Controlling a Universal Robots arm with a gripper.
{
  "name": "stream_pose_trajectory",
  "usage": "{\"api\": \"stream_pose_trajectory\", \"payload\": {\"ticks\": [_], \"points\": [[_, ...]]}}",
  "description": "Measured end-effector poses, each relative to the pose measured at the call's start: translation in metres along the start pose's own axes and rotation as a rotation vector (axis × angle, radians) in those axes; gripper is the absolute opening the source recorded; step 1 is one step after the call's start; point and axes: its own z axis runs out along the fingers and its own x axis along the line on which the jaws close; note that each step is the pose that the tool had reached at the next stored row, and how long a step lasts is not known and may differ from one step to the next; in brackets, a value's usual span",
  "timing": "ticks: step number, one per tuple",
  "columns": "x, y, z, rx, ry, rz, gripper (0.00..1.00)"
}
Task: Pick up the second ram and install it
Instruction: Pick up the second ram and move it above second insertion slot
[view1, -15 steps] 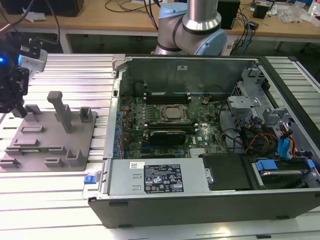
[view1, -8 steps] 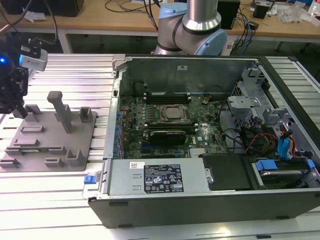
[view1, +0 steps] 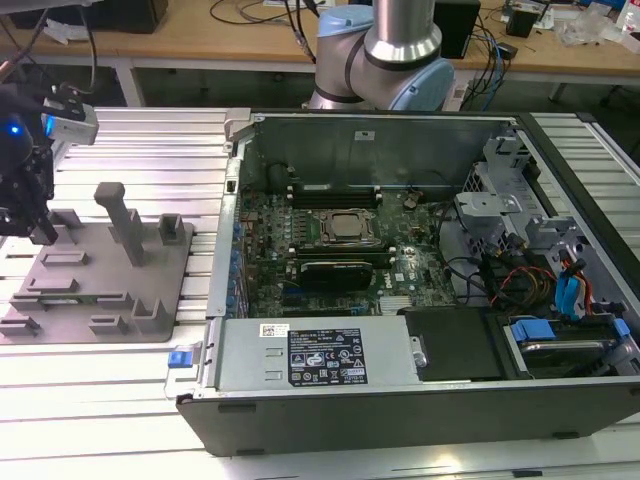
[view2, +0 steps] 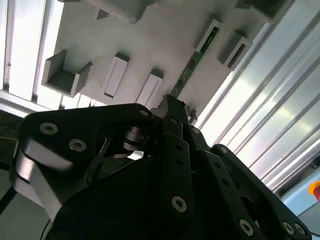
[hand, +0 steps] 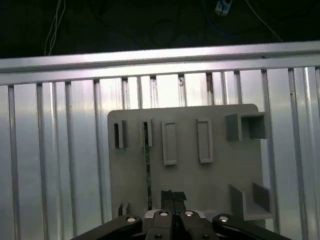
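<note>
At the exterior view's far left, the gripper (view1: 40, 233) hangs over the grey fixture plate (view1: 95, 272). In the first wrist view its fingers are closed together, empty, just beside the second ram (hand: 148, 165).

A ribbed aluminium table (view1: 110, 400) of long parallel slats carries two things. A grey fixture plate (view1: 100, 272) (upright blocks and slotted holders rise from it) lies flat toward the exterior view's left. Just beside it, toward the right, an open computer case (view1: 420, 410) lies on its side.

Exterior view high — both wrist views share fixture (hand: 215, 185) (view2: 150, 45).
</note>
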Motion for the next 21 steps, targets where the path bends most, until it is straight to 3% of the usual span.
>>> {"api": "stream_pose_trajectory", "payload": {"ticks": [2, 11, 16, 21], "points": [[0.0013, 0.0015, 0.0023, 0.0, 0.0004, -0.011, 0.08], [0.0164, 0.0009, 0.0258, -0.0005, -0.0012, -0.042, 0.08], [0.017, 0.0006, 0.0353, -0.0004, -0.0013, -0.048, 0.08], [0.0171, 0.0007, 0.04, -0.0005, -0.001, -0.055, 0.08]]}}
